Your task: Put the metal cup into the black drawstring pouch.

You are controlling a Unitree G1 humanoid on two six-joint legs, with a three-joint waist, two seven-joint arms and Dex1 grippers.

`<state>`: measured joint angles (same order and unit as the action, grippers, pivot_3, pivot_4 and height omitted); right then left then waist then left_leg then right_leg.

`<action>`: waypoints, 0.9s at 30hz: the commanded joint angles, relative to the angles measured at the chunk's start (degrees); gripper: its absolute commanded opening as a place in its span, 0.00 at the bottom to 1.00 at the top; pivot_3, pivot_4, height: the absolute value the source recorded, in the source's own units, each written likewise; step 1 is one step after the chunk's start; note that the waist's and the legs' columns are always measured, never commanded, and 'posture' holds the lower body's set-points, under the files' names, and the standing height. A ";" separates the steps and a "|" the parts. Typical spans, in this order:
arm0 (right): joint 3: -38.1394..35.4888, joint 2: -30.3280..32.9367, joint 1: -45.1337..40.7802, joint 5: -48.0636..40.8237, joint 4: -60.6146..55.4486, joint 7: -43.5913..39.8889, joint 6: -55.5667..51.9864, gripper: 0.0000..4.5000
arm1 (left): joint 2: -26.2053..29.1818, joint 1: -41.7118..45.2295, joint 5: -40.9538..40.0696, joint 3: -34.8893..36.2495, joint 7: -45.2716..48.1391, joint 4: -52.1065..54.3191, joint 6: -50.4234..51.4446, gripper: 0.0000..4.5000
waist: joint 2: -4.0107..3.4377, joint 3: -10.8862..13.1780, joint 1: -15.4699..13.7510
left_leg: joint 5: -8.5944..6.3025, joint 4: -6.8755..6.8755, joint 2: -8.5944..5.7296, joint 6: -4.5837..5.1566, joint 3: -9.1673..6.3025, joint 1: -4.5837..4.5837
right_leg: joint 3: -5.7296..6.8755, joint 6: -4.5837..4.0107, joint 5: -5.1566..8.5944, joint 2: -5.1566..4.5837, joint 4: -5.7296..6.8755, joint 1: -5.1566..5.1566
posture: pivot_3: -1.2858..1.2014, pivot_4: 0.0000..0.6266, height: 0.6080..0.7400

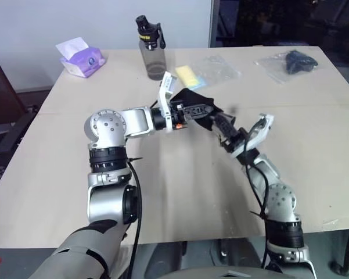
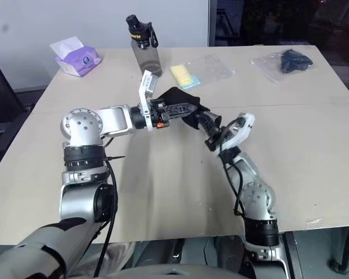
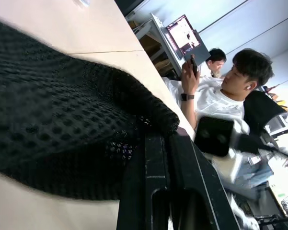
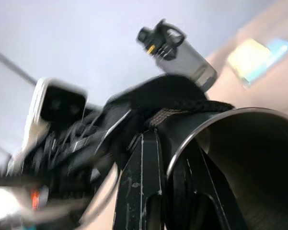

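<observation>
Above mid-table, the left gripper [image 2: 183, 108] is clamped on the black drawstring pouch [image 2: 183, 96]. The right gripper [image 2: 210, 129], closed on the metal cup [image 4: 249, 163], holds the cup's rim against the pouch mouth.

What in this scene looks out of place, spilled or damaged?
Nothing stands out. The left gripper holds the black drawstring pouch up above the table, and the right gripper holds the metal cup at the pouch. The bottle stands upright; nothing is spilled.
</observation>
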<state>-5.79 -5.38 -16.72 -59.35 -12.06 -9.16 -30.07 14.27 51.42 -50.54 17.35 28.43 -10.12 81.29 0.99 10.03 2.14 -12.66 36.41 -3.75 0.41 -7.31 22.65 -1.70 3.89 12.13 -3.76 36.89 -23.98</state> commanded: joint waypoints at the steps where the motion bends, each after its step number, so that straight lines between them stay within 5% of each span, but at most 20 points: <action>1: -0.36 -3.33 -1.10 -4.00 0.32 0.92 -1.04 0.00 | -0.06 0.33 -1.60 0.14 0.07 2.59 0.39 0.01 | 0.00 0.00 0.11 | 0.00 0.00 0.01 0.00 0.00 0.00 | 0.00 0.00 0.00 0.01 0.00 0.00 | 0.52 0.24 1.00; 10: 23.25 12.17 -4.68 40.67 8.44 -7.75 17.89 0.00 | -1.02 0.62 -2.63 1.32 -1.18 2.79 0.53 0.01 | 0.01 0.00 0.23 | 0.10 -0.04 -0.04 -0.17 0.32 0.01 | -0.06 0.02 0.01 0.05 0.00 -0.08 | 0.52 0.24 1.00; 19: 36.90 23.79 -16.52 79.35 26.61 -3.95 41.97 0.00 | -2.38 0.01 -3.15 1.43 -1.88 3.59 0.44 0.01 | 0.03 -0.01 0.23 | 0.19 -0.02 -0.04 -0.31 0.38 0.01 | -0.07 0.01 0.00 0.06 0.01 -0.08 | 0.52 0.24 1.00; 27: 38.25 25.51 -19.78 90.20 33.66 -1.92 47.88 0.00 | -2.26 0.37 -3.28 1.41 -1.86 3.23 0.63 0.01 | 0.06 0.00 0.24 | 0.22 -0.03 -0.02 -0.38 0.35 0.01 | -0.12 0.00 0.00 0.06 0.00 -0.08 | 0.52 0.24 1.00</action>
<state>31.74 20.35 -36.03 29.41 20.39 -10.06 17.33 12.59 50.39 -50.79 18.10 24.86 -9.64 82.05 1.04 10.03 2.38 -12.44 36.38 -3.76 0.03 -6.98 22.66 -1.85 3.89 12.13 -3.70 36.89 -24.06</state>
